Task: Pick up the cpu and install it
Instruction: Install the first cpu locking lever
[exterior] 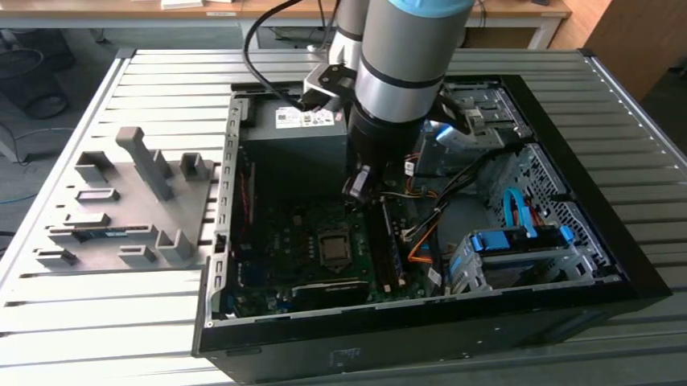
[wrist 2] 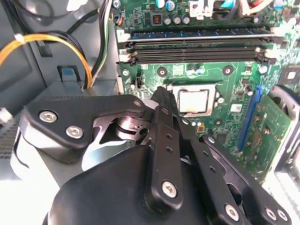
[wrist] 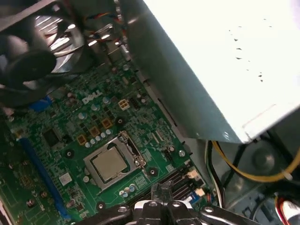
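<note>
In the exterior view, the grey and silver robot arm reaches down into the open black computer case (exterior: pixel 601 241) lying on a ribbed metal table (exterior: pixel 161 80), and its black gripper (exterior: pixel 359 189) hangs just above the green motherboard (exterior: pixel 290 241), in front of the grey power-supply box (exterior: pixel 290 141). The square socket (exterior: pixel 335 248) sits near the board's middle, a little below the gripper in the picture; the chip itself can be made out here as a small grey square. A grey plastic fixture tray with upright blocks (exterior: pixel 129 201) lies on the table at the exterior view's left of the case. In the second wrist view, the gripper's black linkages (wrist 2: pixel 164 140) fill the foreground, and beyond them the cpu (wrist 2: pixel 193 101), a small flat square chip with a pale silver-grey metal top, lies seated in the socket's frame beside two long black memory slots (wrist 2: pixel 192 49). The fingers are together; nothing is seen between them. In the first wrist view, the cpu (wrist: pixel 109 164) rests in the socket, apart from the gripper, with a black round fan (wrist: pixel 33 56) beyond.
</note>
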`<state>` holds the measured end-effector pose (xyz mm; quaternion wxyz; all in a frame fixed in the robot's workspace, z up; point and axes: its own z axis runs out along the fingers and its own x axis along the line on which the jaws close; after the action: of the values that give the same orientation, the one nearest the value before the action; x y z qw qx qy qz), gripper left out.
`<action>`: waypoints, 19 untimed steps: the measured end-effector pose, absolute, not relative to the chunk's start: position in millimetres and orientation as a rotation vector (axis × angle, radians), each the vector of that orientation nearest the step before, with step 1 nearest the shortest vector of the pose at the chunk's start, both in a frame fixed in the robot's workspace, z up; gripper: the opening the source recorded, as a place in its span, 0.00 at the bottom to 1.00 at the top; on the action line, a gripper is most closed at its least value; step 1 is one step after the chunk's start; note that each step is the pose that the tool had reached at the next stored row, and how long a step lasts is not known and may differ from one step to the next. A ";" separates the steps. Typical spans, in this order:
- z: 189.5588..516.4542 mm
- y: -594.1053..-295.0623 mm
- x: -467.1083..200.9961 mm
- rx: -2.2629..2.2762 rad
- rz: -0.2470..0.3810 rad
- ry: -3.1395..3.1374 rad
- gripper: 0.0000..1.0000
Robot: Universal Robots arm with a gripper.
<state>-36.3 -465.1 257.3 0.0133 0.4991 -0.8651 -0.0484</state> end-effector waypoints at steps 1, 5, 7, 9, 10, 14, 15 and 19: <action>256.0 -465.1 -36.3 1.579 -0.151 -2.680 0.10; 250.7 -463.8 -40.6 1.608 -0.170 -2.672 0.10; 248.7 -462.2 -45.1 1.611 -0.181 -2.675 0.10; 245.6 -461.7 -50.3 1.612 -0.183 -2.676 0.10; 244.5 -461.8 -51.0 1.612 -0.184 -2.675 0.10; 243.5 -467.3 -52.0 1.616 -0.182 -2.672 0.10; 243.5 -468.7 -52.1 1.616 -0.181 -2.671 0.10; 243.0 -472.1 -52.2 1.621 -0.166 -2.663 0.10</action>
<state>-52.2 -472.1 243.0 0.0100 0.5192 -0.8529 -0.0531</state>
